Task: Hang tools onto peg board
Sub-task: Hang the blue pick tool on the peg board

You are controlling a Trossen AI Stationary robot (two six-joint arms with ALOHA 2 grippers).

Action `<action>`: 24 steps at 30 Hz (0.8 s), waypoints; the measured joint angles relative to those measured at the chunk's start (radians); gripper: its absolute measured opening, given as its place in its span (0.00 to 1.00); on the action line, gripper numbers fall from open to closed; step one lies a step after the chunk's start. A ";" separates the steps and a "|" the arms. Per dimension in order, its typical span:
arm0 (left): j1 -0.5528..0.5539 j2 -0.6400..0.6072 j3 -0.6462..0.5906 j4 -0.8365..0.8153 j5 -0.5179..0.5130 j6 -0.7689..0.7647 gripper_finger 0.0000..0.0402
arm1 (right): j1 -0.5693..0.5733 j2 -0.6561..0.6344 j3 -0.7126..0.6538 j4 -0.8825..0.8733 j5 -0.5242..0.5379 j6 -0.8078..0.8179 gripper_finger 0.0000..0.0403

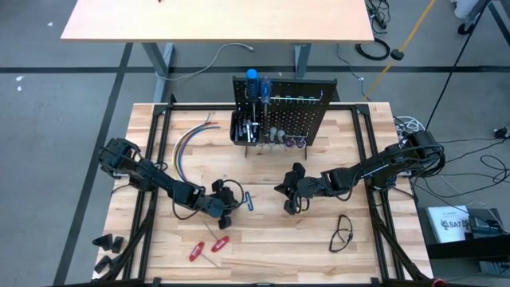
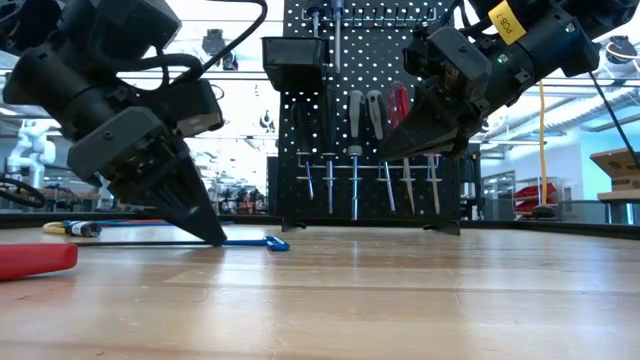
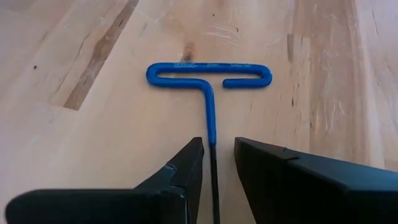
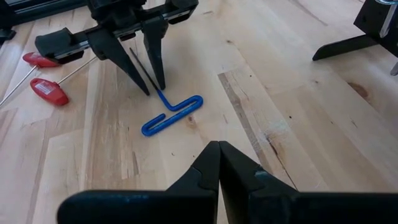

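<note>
Left wrist view: blue-handled T-shaped hex key (image 3: 209,81), lettering unreadable; left gripper (image 3: 217,155) fingers parted, straddling its shaft; right gripper (image 4: 219,155) clenched, empty.

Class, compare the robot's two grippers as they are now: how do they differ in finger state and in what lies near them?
The left gripper has its fingers apart, straddling the shaft of the blue T-handle tool flat on the wooden table; the right gripper is shut, with nothing between its fingers. The left fingertips reach the tabletop; the right gripper hangs higher. Both are dark, two-fingered, angled downward.

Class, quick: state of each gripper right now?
Left gripper: open, fingers astride the blue T-handle hex key shaft.
Right gripper: shut, holding nothing.
</note>
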 joint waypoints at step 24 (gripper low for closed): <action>-0.002 0.005 -0.011 0.063 -0.056 0.080 0.01 | 0.000 0.000 0.000 0.000 0.000 0.013 0.00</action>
